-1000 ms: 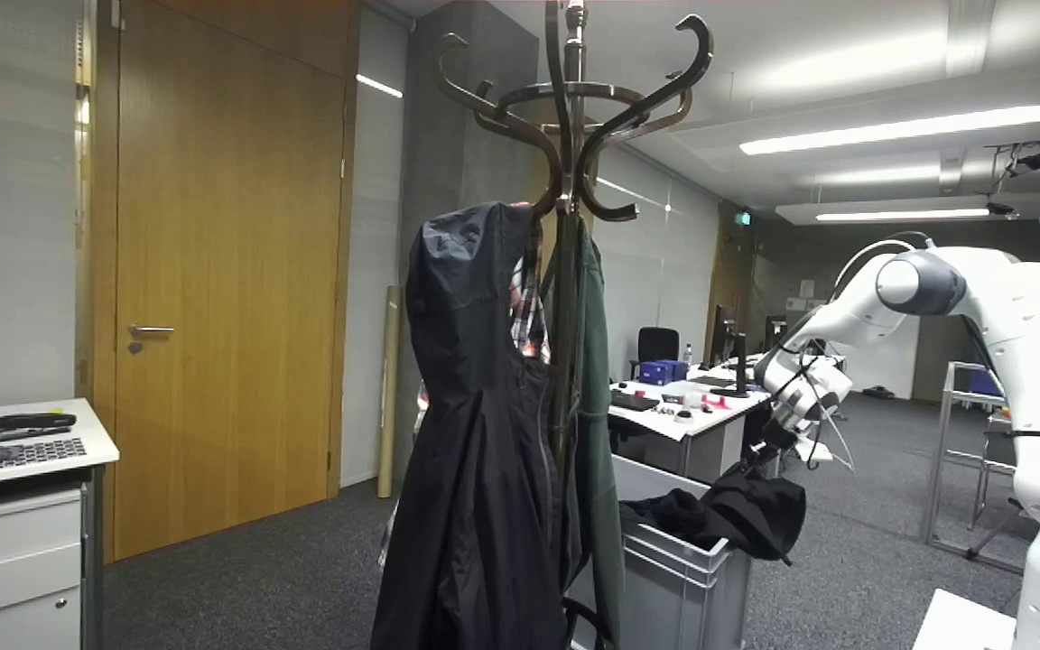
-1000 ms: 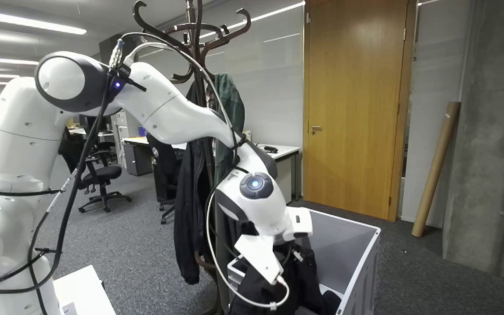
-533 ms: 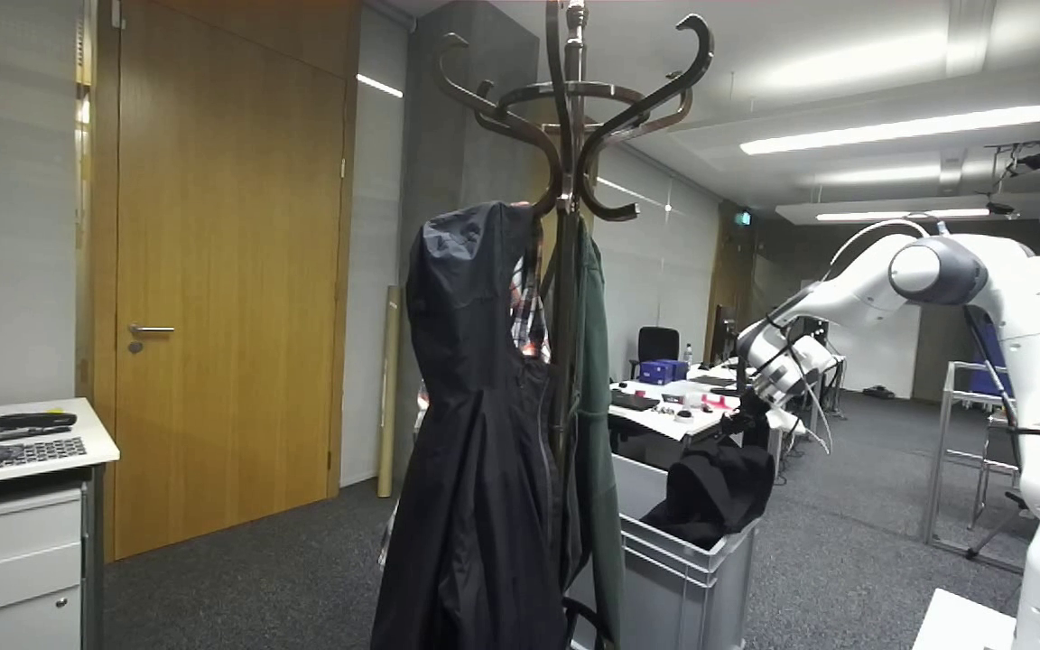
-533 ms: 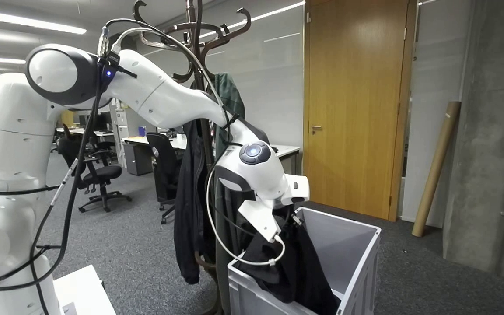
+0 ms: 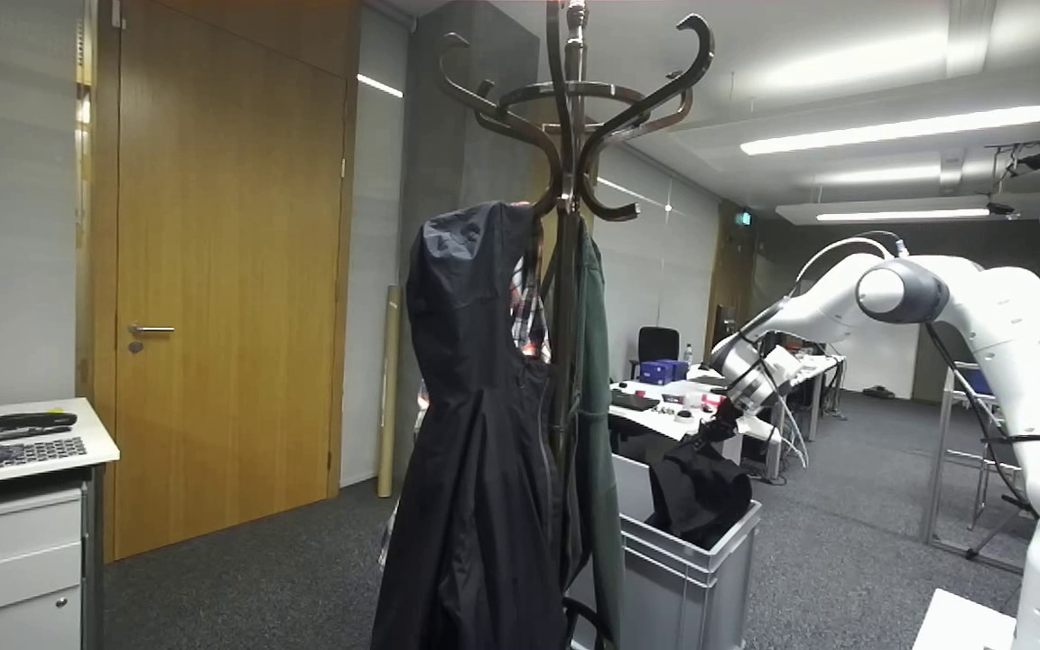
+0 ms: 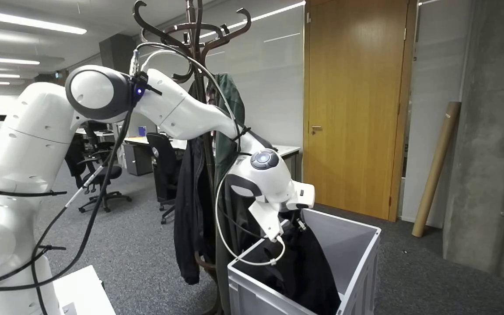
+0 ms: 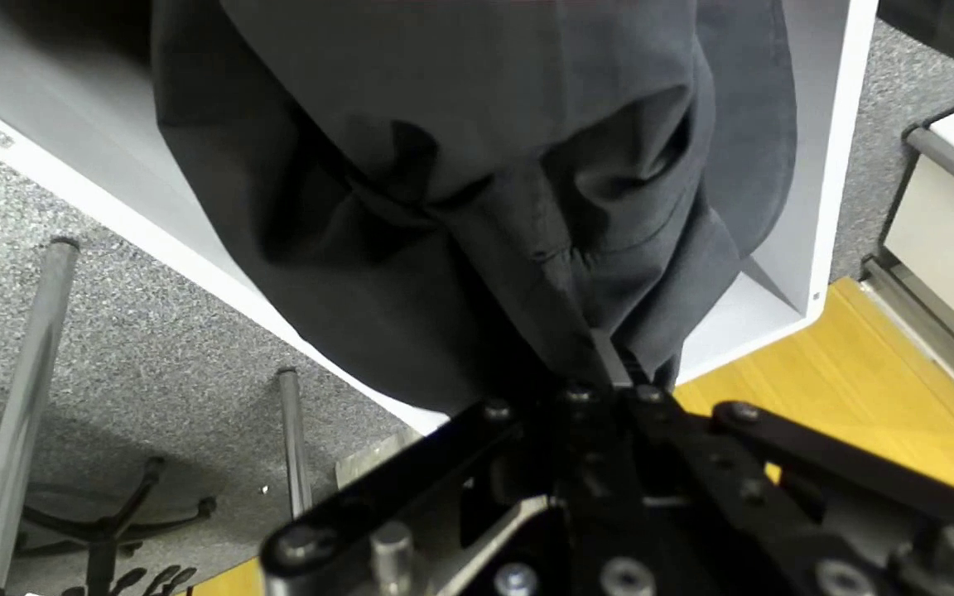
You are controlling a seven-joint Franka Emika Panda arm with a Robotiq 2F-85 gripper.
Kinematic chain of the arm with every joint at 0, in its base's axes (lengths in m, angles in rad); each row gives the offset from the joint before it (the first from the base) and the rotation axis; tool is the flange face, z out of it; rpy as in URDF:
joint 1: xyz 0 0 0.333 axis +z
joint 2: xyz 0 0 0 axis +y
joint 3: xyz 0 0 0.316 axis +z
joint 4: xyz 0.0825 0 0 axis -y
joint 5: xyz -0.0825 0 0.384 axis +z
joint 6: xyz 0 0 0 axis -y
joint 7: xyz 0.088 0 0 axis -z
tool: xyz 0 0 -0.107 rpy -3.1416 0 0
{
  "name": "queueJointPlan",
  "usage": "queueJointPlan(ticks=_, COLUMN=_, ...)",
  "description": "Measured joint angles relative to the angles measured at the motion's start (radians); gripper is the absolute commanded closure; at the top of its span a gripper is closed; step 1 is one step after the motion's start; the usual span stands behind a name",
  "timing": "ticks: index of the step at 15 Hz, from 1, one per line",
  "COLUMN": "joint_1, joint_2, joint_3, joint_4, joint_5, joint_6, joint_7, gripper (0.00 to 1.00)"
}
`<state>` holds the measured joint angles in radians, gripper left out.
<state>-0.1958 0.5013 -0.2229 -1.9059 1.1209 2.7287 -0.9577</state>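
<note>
A black garment hangs in folds from my gripper, which is pinched shut on its upper part. In the wrist view the cloth fills the upper middle and narrows to the fingertips of the gripper. Below it stands a grey open bin; the garment's lower part hangs down inside the walls. How far it reaches towards the floor of the bin is hidden. The white arm arches over from the opposite side of the bin's rim.
Close beside the bin stands a dark wooden coat stand, carrying a dark hooded jacket and a green garment. Desks and an office chair are behind. A wooden door and cardboard tube line the wall.
The garment, earlier draped partly over the bin's rim, has been lifted and carried across, and its loose end now hangs within the walls. The gripper rose first, then shifted sideways and slightly down.
</note>
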Motion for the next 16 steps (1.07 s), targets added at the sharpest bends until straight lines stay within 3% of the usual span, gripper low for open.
queueJointPlan(ticks=2, joint_1=0.001, joint_2=0.043, joint_3=-0.005, joint_4=0.035, joint_5=-0.007, joint_6=0.003, joint_7=0.030, gripper=0.66)
queueJointPlan(ticks=10, joint_1=-0.003, joint_2=0.087, joint_3=-0.011, joint_4=0.057, joint_5=-0.011, joint_6=0.022, joint_7=0.028, gripper=0.05)
queueJointPlan(ticks=13, joint_1=-0.007, joint_2=0.072, joint_3=-0.015, joint_4=0.013, joint_5=-0.010, joint_6=0.023, joint_7=-0.025, gripper=0.00)
queueJointPlan(ticks=16, joint_1=0.001, joint_2=0.024, joint_3=-0.045, joint_4=-0.116, joint_5=-0.020, joint_6=0.043, joint_7=-0.061, gripper=0.00)
